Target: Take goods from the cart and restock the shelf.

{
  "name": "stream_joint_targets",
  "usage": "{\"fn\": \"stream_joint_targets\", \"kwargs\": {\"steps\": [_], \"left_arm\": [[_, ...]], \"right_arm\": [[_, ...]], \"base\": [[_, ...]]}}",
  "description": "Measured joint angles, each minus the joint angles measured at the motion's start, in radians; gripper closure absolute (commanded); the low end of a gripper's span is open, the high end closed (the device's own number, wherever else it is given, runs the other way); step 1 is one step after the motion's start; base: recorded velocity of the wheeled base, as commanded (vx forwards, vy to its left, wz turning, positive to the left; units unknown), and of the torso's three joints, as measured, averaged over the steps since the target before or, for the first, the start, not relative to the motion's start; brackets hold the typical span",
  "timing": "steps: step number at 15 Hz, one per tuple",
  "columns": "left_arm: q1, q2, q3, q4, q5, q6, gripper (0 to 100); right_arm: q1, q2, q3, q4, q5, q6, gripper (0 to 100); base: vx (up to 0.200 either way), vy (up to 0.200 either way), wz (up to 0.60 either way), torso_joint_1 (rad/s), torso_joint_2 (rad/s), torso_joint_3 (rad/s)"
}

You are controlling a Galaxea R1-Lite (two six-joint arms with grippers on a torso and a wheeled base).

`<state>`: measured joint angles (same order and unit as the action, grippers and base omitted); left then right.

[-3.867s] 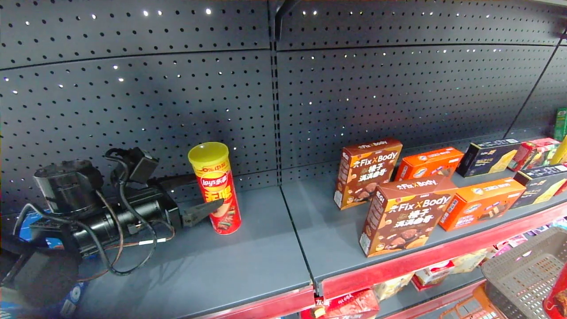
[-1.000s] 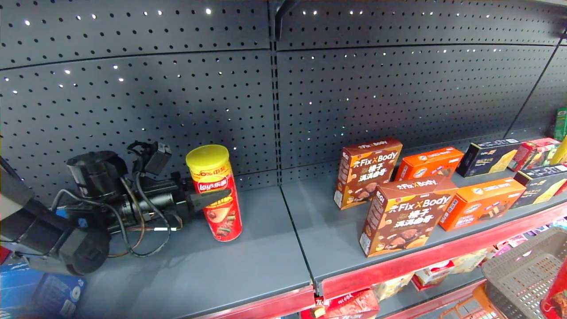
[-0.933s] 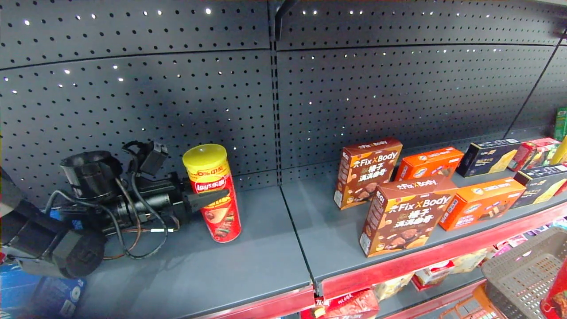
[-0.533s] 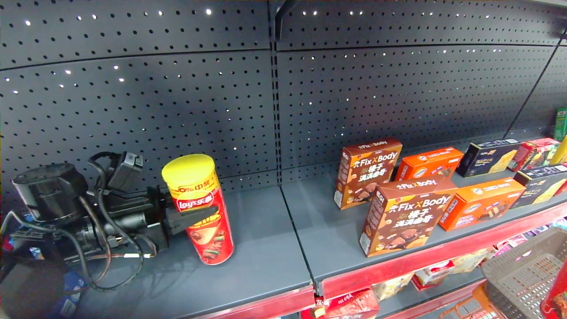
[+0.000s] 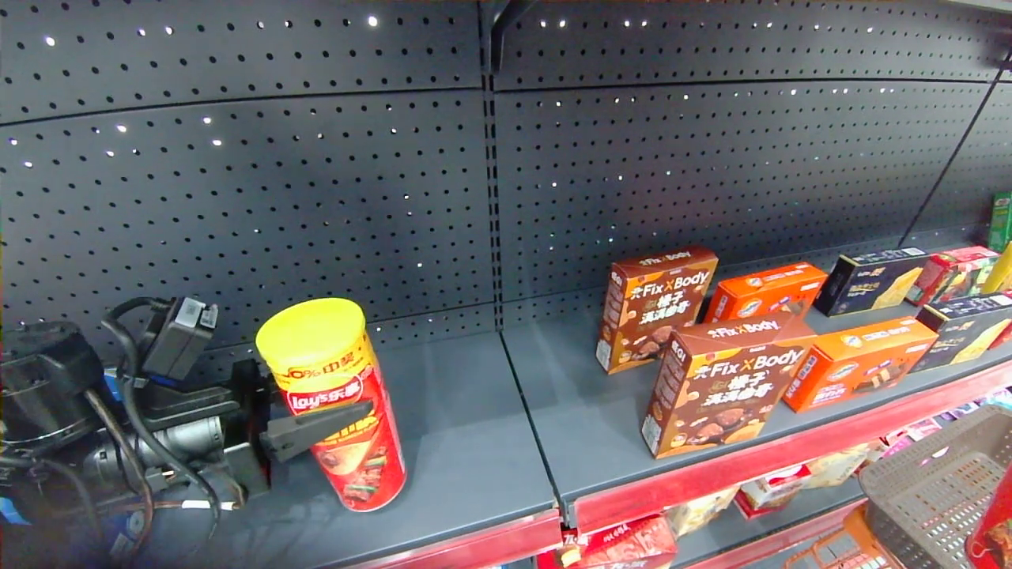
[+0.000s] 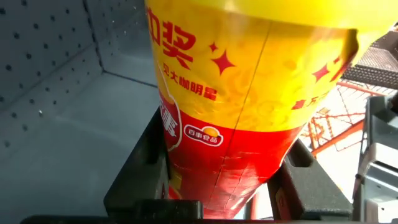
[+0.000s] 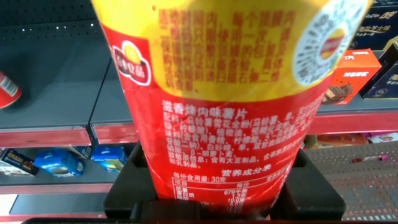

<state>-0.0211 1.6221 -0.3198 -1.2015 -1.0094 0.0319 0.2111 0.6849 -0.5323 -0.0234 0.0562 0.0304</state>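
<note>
From the head view, the left gripper (image 5: 316, 423) comes in low from the left end of the shelf (image 5: 474, 442). Its arm lies roughly level, its fingers point to the right, and they are clamped on a chip can (image 5: 332, 403) at about mid-height. The can has a yellow lid, a yellow band and a red body. It leans a little and sits near the front edge of the grey board, but whether its base touches the board I cannot tell. Well to the right stand brown boxes (image 5: 723, 383) and orange boxes (image 5: 858, 362), and a grey basket (image 5: 933, 482) sits low at the right edge.

The left wrist view shows that grip close up. Two black fingers (image 6: 146, 174) press on either side of the can's red lower part, and the yellow band above them carries red stars and printed characters.

In the right wrist view, the right gripper (image 7: 224, 193) holds a second chip can (image 7: 230, 93) tight between its fingers. This can's back label faces the camera, with small print and a round code patch. Behind it run the shelf's red front rail (image 7: 50, 137) and, on the tier below, blue packets (image 7: 59, 163)
</note>
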Motion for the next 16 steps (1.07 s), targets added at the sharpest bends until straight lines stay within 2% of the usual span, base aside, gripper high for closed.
{"fn": "stream_joint_targets", "kwargs": {"steps": [3, 7, 13, 14, 16], "left_arm": [[-0.001, -0.007, 0.065, -0.099, 0.001, 0.0, 100], [-0.002, 0.019, 0.13, -0.171, 0.001, -0.001, 100], [-0.002, 0.048, 0.133, -0.18, 0.002, 0.0, 100], [-0.002, 0.053, 0.133, -0.18, 0.003, 0.001, 0], [-0.003, 0.059, 0.131, -0.181, 0.004, 0.003, 0]], "right_arm": [[0.0, 0.0, 0.0, 0.002, 0.0, 0.0, 100], [0.0, 0.0, -0.003, 0.003, 0.0, 0.0, 100], [0.0, -0.001, 0.002, 0.003, 0.0, 0.0, 100], [0.0, -0.001, 0.002, 0.002, 0.0, 0.0, 100], [0.0, -0.001, 0.003, 0.002, 0.0, 0.001, 100]], "base": [[0.0, 0.0, 0.0, 0.0, 0.0, 0.0], [0.0, 0.0, 0.0, 0.0, 0.0, 0.0], [0.0, 0.0, 0.0, 0.0, 0.0, 0.0], [0.0, 0.0, 0.0, 0.0, 0.0, 0.0], [0.0, 0.0, 0.0, 0.0, 0.0, 0.0]]}}
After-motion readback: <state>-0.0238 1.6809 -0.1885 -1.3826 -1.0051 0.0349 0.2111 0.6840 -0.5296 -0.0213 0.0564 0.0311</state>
